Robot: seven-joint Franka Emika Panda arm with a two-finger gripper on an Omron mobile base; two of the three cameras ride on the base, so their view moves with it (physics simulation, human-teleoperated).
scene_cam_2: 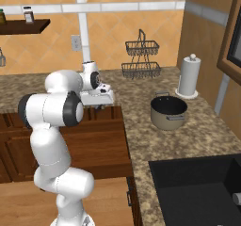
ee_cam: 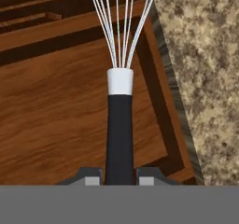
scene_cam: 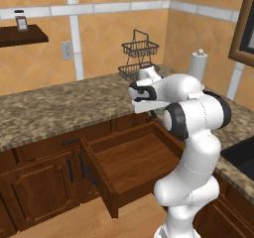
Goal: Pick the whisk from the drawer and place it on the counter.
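Note:
My gripper (ee_cam: 119,175) is shut on the whisk's (ee_cam: 120,125) slim black handle. The silvery wire head points away from the hand and runs off the top of the hand view. The whisk hangs above the open drawer (ee_cam: 56,115), close to the drawer's side wall and the edge of the granite counter (ee_cam: 205,78). In the left base view the drawer (scene_cam: 134,157) stands pulled out below the counter (scene_cam: 64,103), and the hand (scene_cam: 149,105) hovers over its back right corner. In the right base view the hand (scene_cam_2: 97,97) sits at the counter (scene_cam_2: 141,98) edge.
A grey pot (scene_cam_2: 168,112), a paper towel roll (scene_cam_2: 189,76) and a two-tier wire basket (scene_cam_2: 141,58) stand on the counter to the right. A dark sink (scene_cam_2: 193,187) lies nearer the base. A small wall shelf (scene_cam: 22,33) hangs at the upper left.

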